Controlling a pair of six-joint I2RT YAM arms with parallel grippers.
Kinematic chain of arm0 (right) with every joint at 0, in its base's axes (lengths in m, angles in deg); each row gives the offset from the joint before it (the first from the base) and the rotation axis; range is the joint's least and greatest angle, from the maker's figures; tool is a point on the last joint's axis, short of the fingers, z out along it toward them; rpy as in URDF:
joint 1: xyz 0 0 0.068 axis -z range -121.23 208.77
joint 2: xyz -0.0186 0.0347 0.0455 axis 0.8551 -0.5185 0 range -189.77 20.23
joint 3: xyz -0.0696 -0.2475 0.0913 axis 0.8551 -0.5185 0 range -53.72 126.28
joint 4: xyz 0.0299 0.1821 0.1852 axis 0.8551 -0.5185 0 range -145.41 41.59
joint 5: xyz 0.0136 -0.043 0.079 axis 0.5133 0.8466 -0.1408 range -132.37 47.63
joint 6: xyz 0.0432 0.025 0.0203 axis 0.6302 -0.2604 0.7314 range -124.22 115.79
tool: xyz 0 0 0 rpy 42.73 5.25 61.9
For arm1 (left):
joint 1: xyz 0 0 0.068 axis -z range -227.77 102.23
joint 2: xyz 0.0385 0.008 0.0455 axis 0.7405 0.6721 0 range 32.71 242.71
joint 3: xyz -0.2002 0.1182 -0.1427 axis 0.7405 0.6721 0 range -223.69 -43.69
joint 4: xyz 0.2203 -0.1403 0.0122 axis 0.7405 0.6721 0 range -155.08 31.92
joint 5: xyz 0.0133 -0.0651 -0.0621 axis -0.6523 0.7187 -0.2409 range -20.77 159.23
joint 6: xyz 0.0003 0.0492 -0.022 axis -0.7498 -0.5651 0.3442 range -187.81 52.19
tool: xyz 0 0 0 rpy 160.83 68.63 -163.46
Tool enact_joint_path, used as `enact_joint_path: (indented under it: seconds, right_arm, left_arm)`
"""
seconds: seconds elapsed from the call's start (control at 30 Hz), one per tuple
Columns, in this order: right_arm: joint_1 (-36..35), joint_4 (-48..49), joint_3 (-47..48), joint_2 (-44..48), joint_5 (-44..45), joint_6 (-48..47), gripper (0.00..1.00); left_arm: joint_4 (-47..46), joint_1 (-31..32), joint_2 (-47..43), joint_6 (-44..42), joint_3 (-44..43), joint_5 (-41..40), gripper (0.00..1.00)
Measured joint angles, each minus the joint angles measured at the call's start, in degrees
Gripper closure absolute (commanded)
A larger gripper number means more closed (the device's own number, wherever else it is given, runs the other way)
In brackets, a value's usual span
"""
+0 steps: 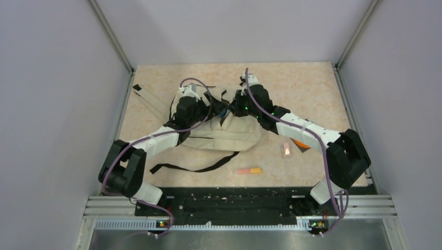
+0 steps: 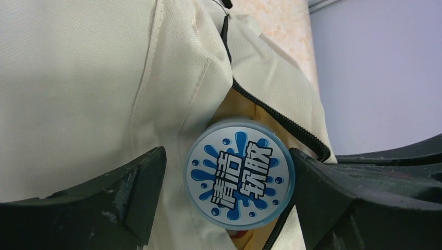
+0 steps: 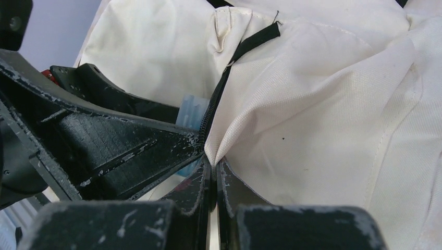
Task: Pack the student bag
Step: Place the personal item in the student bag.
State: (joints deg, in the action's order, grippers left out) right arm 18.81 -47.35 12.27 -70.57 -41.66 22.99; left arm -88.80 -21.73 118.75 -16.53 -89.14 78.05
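A: The student bag [image 2: 78, 78]?
B: Matt woven cream cloth; its zipper [image 2: 281, 117] is black, ribbed.
A: The round tub [image 2: 237, 174]?
B: Smooth glossy plastic, printed label.
A: The right gripper [image 3: 213, 166]?
B: Matt black plastic, scuffed and scratched pale.

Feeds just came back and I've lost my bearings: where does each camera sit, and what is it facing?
Top external: above and behind the bases, looking down at the table; left arm and right arm meet over the student bag.
Left wrist: facing the bag's open zipper; the left claw stands open around a round blue-and-white tub.
Right wrist: close on bag fabric; the right claw pinches it beside the zipper.
Shared: both wrist views show the zipper.
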Motion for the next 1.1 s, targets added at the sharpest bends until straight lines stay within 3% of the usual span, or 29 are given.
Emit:
enact_joint_path:
  seconds: [0.33, 0.57, 0.73, 1.1]
  right_arm:
    - [0.00, 0.24, 0.00, 0.00, -0.85, 0.04, 1.00]
    - [0.02, 0.26, 0.00, 0.00, -1.49, 0.07, 1.00]
    - [0.02, 0.26, 0.00, 0.00, -1.68, 0.07, 1.00]
    - [0.39, 0.22, 0.00, -0.02, -1.64, 0.04, 1.00]
  left_arm:
    - [12.72, 0.81, -10.21, -10.08, 0.35, -6.82, 0.07]
    - [12.00, 0.81, -12.50, -12.46, 2.49, -4.79, 0.43]
    - [9.38, 0.81, -9.84, -12.50, 2.47, -0.72, 0.62]
    - [1.60, 1.36, -0.09, -12.90, -1.66, 5.95, 0.73]
